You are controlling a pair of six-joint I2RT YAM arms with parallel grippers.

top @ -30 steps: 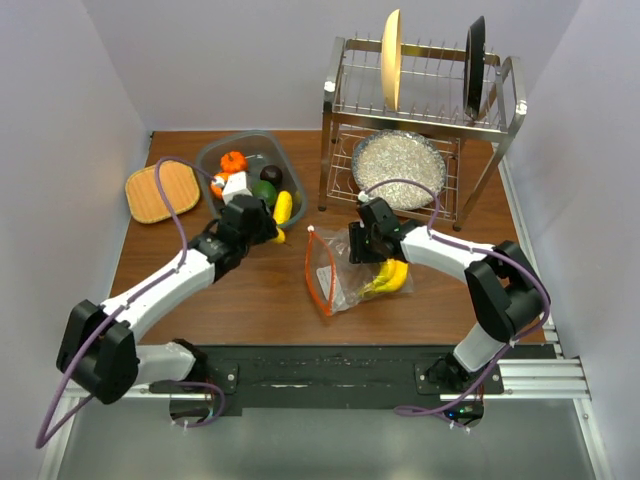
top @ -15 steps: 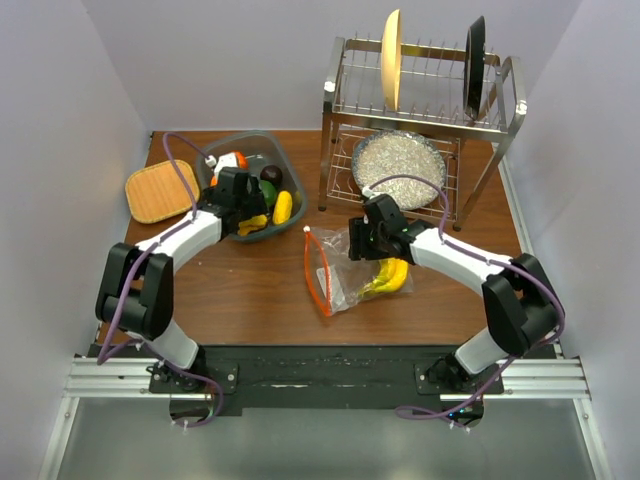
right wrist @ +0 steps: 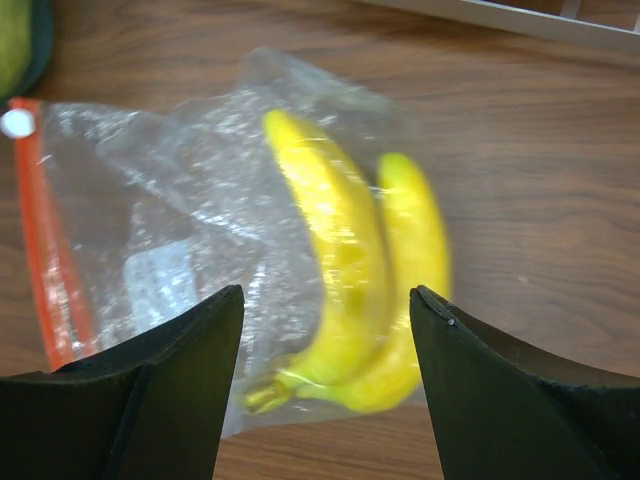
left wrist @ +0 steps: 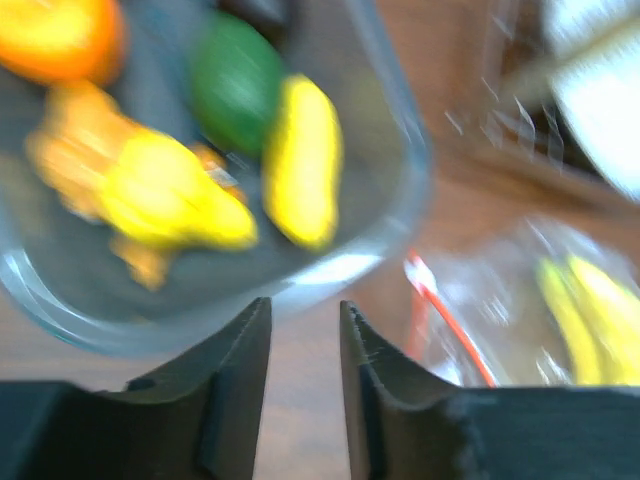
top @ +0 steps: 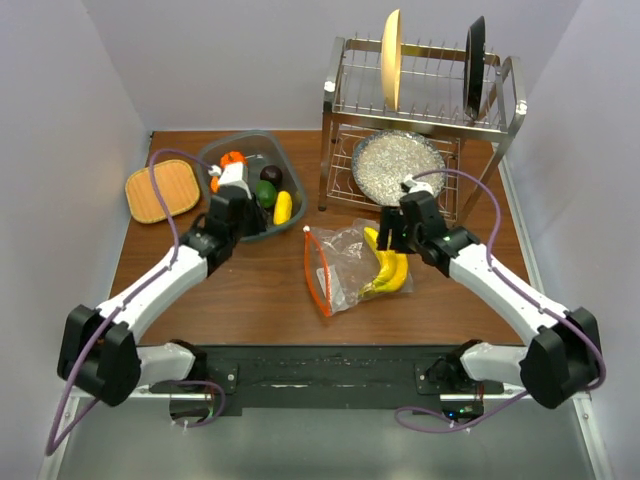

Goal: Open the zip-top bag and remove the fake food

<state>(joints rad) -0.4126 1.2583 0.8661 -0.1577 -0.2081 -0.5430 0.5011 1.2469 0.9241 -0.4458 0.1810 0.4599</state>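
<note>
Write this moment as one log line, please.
left pincer open, empty, at tub rim | right pincer open above banana bunch | zip-top bag unheld

Flat clear zip-top bag (top: 335, 268), yellow banana bunch (top: 389, 270) inside

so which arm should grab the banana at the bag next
Right. The right jaws stand open directly over the banana and the bag, with both framed between them in the wrist view. The left jaws are off at the tub's near rim, to the bag's side.
</note>
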